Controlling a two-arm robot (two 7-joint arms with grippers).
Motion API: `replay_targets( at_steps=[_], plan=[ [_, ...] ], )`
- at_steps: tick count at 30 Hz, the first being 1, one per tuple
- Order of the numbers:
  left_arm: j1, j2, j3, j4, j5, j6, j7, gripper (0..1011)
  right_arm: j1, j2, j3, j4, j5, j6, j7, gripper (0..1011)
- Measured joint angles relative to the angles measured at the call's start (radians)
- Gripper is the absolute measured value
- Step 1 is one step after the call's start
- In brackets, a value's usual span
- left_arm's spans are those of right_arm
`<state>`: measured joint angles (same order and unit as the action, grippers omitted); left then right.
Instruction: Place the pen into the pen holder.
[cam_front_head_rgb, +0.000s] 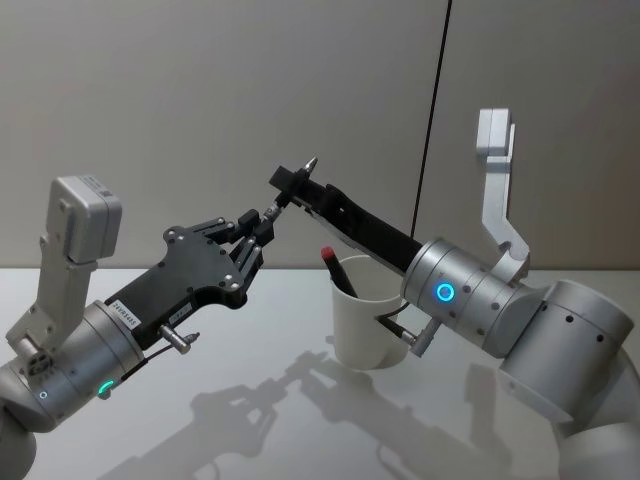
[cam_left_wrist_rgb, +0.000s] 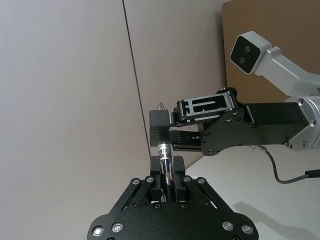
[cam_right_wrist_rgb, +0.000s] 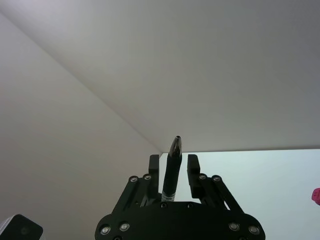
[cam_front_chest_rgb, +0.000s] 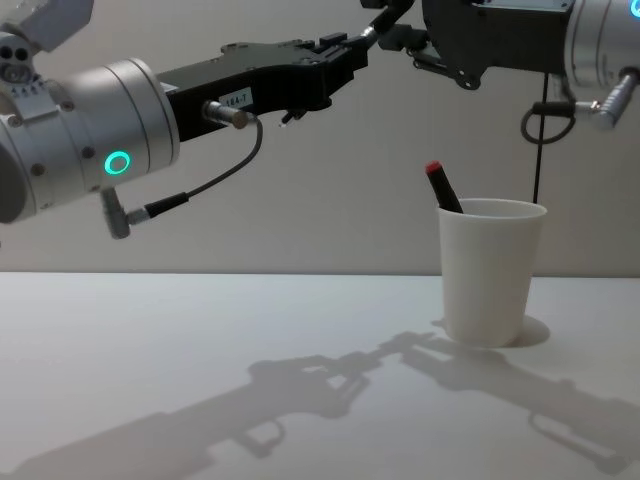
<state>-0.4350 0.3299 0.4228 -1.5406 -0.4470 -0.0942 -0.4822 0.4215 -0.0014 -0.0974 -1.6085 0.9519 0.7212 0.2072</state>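
A black pen (cam_front_head_rgb: 279, 206) with a silver tip is held in the air between my two grippers, above and left of the pen holder (cam_front_head_rgb: 365, 322), a white paper cup (cam_front_chest_rgb: 490, 270) standing on the table. My left gripper (cam_front_head_rgb: 256, 228) is shut on the pen's lower end (cam_left_wrist_rgb: 165, 161). My right gripper (cam_front_head_rgb: 296, 180) reaches in from the right. Its fingers (cam_right_wrist_rgb: 155, 165) stand on either side of the pen's upper part (cam_right_wrist_rgb: 175, 148) with small gaps, so it is open. The pen's tip sticks out past them.
A red-capped pen (cam_front_head_rgb: 336, 268) leans inside the cup, its cap (cam_front_chest_rgb: 434, 168) above the rim. The white table (cam_front_chest_rgb: 200, 360) lies well below both arms. A grey wall with a dark vertical seam (cam_front_head_rgb: 432, 130) stands behind.
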Motion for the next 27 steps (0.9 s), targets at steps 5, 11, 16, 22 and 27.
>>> replay_targets(
  at_steps=[5, 11, 16, 22, 27],
  plan=[
    [0.000, 0.000, 0.000, 0.000, 0.000, 0.000, 0.000, 155, 0.000, 0.000, 0.000, 0.000, 0.000, 0.000, 0.000, 256],
    [0.000, 0.000, 0.000, 0.000, 0.000, 0.000, 0.000, 155, 0.000, 0.000, 0.000, 0.000, 0.001, 0.000, 0.001, 134],
    [0.000, 0.000, 0.000, 0.000, 0.000, 0.000, 0.000, 151, 0.000, 0.000, 0.000, 0.000, 0.001, 0.000, 0.001, 134],
    [0.000, 0.000, 0.000, 0.000, 0.000, 0.000, 0.000, 149, 0.000, 0.000, 0.000, 0.000, 0.001, 0.000, 0.001, 134],
    [0.000, 0.000, 0.000, 0.000, 0.000, 0.000, 0.000, 149, 0.000, 0.000, 0.000, 0.000, 0.001, 0.000, 0.001, 134]
  ],
)
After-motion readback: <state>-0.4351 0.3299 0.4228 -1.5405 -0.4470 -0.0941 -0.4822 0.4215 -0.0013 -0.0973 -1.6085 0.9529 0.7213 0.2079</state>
